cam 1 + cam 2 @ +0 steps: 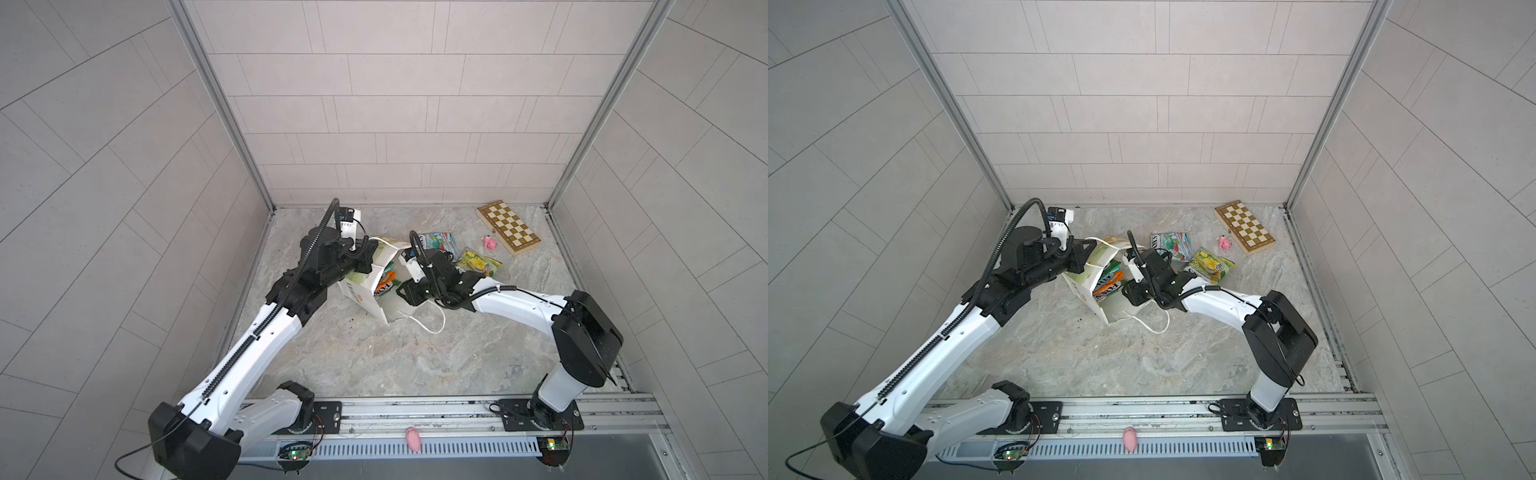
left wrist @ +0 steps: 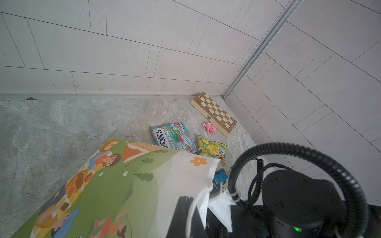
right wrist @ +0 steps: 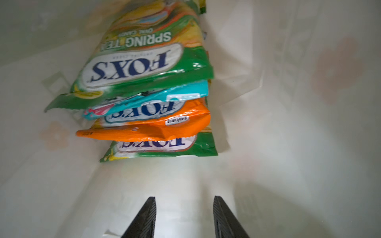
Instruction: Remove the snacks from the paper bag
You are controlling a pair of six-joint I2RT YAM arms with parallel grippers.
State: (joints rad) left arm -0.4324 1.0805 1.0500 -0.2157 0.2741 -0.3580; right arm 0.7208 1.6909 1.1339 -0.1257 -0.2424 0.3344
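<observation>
Fingers: your right gripper [image 3: 183, 197] is inside the paper bag [image 1: 357, 297]. Its fingers [image 3: 144, 218] stand partly apart with nothing between them. Your left gripper [image 1: 1079, 257] is clamped on the bag's rim.
Bag: tipped over mid-table, with its mouth facing your right arm.
Chessboard [image 1: 509, 228]: lies flat near the far right corner.
Inside the bag: you have four in a stack, all untouched: Spring Tea packet [image 3: 144, 61], teal packet [image 3: 156, 96], orange packet [image 3: 154, 127], green packet [image 3: 165, 146].
Outside the bag: teal-and-red packet [image 1: 436, 241] and yellow-green packet [image 1: 478, 262] lie side by side beyond the bag.
Pink toy [image 1: 489, 242]: just beside the chessboard.
</observation>
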